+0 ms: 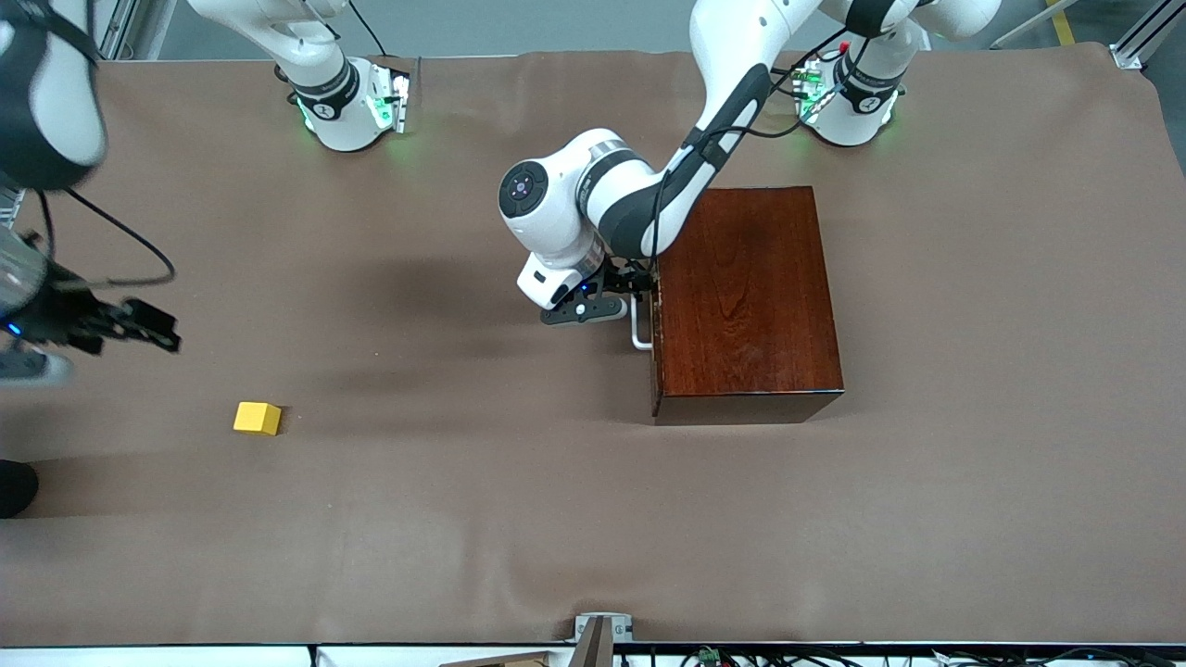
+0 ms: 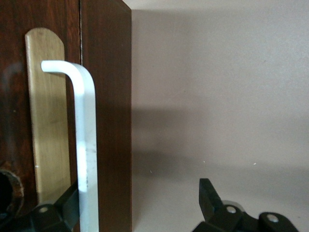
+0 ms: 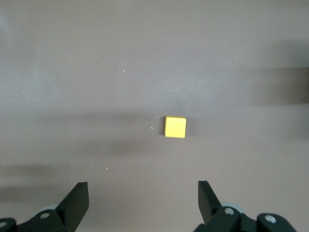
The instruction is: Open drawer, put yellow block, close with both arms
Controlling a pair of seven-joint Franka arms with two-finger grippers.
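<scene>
The dark reddish-brown box (image 1: 746, 296) stands toward the left arm's end of the table, and its drawer (image 2: 14, 96) is shut flush. The white bar handle (image 1: 639, 332) (image 2: 87, 145) is on the side that faces the right arm's end. My left gripper (image 1: 637, 287) (image 2: 140, 193) is open at that handle, with the bar just inside one finger (image 2: 67, 200). The yellow block (image 1: 258, 418) (image 3: 175, 127) lies on the cloth toward the right arm's end. My right gripper (image 1: 162, 329) (image 3: 143, 193) hangs open high above the cloth, well away from the block, holding nothing.
A brown cloth (image 1: 463, 519) covers the whole table. The arm bases (image 1: 347, 102) (image 1: 852, 97) stand along the edge farthest from the front camera. A small metal bracket (image 1: 602, 635) sits at the nearest edge, and a dark object (image 1: 14, 486) shows at the right arm's end.
</scene>
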